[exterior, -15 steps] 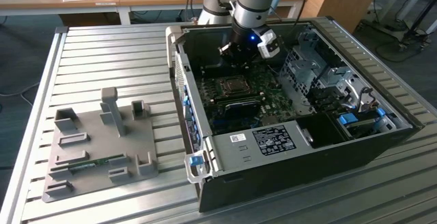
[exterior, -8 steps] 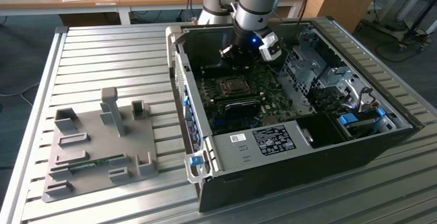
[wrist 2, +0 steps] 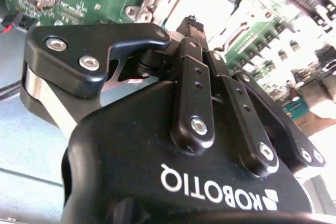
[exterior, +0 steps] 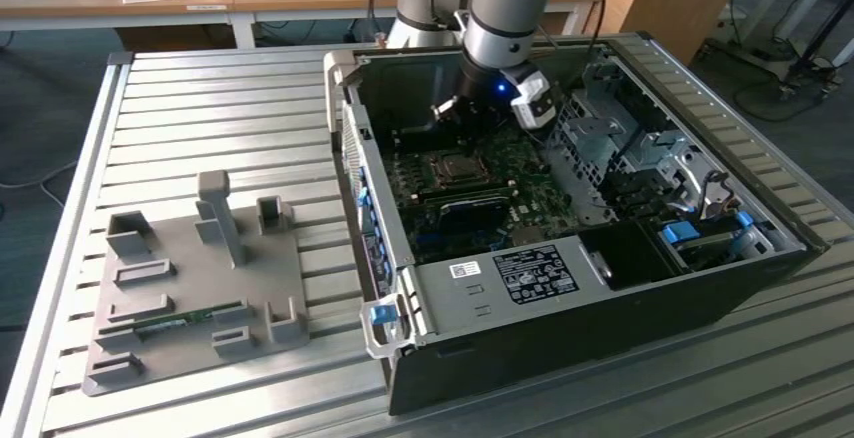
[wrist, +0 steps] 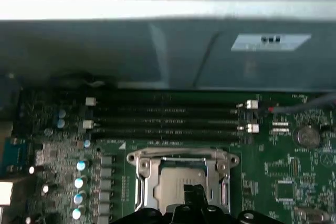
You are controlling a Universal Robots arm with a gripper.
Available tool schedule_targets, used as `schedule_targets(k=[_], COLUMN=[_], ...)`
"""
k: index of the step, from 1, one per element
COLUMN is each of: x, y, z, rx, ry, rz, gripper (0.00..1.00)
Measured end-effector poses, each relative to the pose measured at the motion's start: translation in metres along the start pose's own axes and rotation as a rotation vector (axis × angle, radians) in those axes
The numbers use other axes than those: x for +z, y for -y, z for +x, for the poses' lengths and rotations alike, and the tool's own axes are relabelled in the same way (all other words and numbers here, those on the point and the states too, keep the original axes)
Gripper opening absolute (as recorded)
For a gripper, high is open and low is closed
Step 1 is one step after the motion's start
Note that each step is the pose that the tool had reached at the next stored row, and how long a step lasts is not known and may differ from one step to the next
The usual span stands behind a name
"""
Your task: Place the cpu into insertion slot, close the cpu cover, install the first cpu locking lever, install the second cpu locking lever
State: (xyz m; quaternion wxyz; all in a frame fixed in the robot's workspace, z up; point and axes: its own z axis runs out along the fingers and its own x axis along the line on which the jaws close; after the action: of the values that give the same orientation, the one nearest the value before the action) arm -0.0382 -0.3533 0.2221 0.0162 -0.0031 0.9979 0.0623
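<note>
The one pincer (wrist 2: 193,24) hangs inside the open computer case (exterior: 561,288), its two black fingers (wrist 2: 191,77) drawn together into a narrow stance with nothing seen between the tips, which sit just above the cpu (wrist: 176,184). In the first wrist view the cpu lies flat in the insertion slot (wrist: 181,182), its silver-grey top showing through the square cut-out of the cpu cover (wrist: 181,158), and the cover looks to lie down over it; whether any locking lever is latched I cannot tell. Beside the slot in the same view run four long black memory slots (wrist: 168,119) in parallel rows, near a row of five round silver capacitors (wrist: 80,182) and one round coin battery (wrist: 307,136), all on the one green motherboard (wrist: 294,182). In the exterior view the arm (exterior: 514,8) reaches down into the case from the far side, with a blue light glowing at its wrist. The case lies on its side on the ribbed metal tabletop (exterior: 200,108). To the exterior view's left of the case, apart from it, rests one grey holder tray (exterior: 187,298) with several upright posts, and one green memory stick (exterior: 174,323) lies in it.
</note>
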Motion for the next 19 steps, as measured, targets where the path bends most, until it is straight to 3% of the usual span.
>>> schedule_targets(k=[8,19], x=[-0.0011,-0.0054], y=[0.0074,0.0071], z=[0.0040,0.0049], rx=[0.000,0.000], ry=[0.0019,0.0033], rz=[0.0000,-0.0004], gripper=[0.11,0.11])
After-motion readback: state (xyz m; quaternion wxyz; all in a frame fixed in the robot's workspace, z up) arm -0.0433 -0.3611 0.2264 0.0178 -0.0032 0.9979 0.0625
